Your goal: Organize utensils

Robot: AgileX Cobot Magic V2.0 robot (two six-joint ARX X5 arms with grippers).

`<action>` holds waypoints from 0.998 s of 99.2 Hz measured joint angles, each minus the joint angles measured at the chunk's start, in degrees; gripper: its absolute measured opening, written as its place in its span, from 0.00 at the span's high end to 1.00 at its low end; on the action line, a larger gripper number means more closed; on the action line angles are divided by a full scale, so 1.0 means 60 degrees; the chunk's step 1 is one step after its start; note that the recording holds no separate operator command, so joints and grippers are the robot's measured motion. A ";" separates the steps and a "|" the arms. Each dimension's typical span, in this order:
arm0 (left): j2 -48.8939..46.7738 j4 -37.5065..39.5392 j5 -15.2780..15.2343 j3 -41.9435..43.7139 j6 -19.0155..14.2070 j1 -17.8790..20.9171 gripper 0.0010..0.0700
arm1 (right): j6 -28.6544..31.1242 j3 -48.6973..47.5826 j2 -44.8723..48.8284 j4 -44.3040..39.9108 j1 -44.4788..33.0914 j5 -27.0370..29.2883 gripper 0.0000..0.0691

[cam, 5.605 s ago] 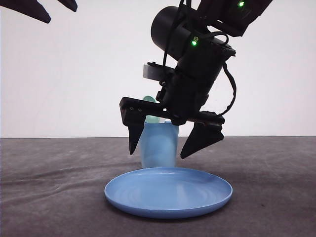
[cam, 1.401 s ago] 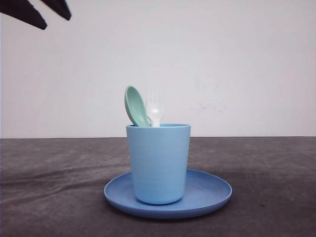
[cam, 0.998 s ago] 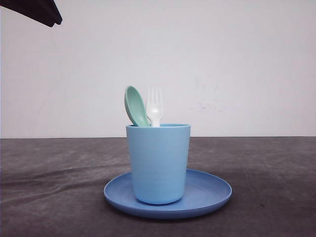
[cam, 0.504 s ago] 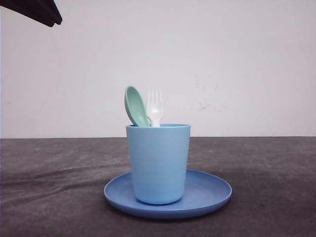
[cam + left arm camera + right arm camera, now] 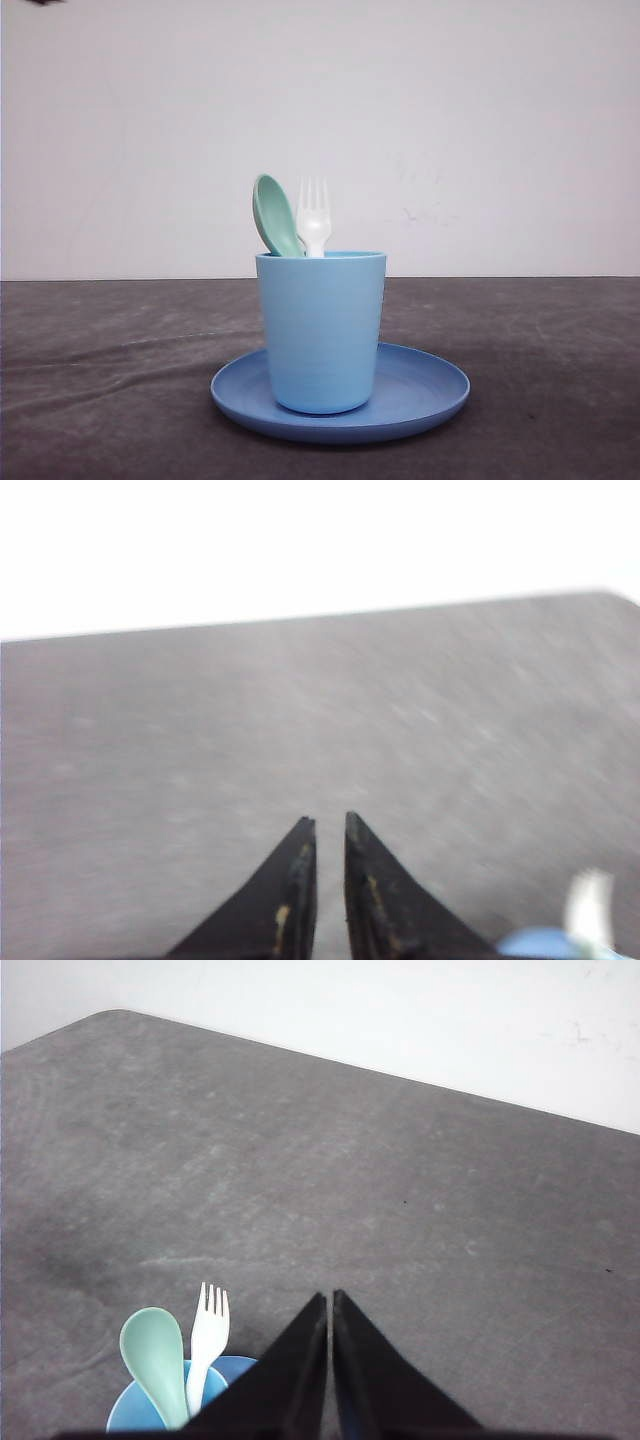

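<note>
The fork point(image 5: 313, 226) and spoon point(image 5: 275, 216) stand upright in the cup point(image 5: 321, 330), nearer the closed right hand point(image 5: 330, 1302) than the nearly closed left hand point(image 5: 328, 827).

Matt plastic fork point(image 5: 313, 221) and spoon point(image 5: 275, 216), smooth satin cup point(image 5: 321, 331) (faintly ridged), rough grey table point(image 5: 540, 340)

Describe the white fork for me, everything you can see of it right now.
The fork is white, looks like smooth plastic, with four short tines and a thick rounded neck. It stands about upright, tines up, in the light blue cup; its head and neck rise above the rim and its handle is hidden inside. Just to its left in the front view is the mint-green spoon, bowl up, close enough that contact cannot be ruled out. The cup stands on the blue plate. No gripper touches the fork.
</note>
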 joint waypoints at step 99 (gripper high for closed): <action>-0.6131 0.0328 0.0732 -0.6211 0.0900 0.4036 0.98 | -0.0004 0.0000 0.0000 0.0007 0.0000 0.0000 0.99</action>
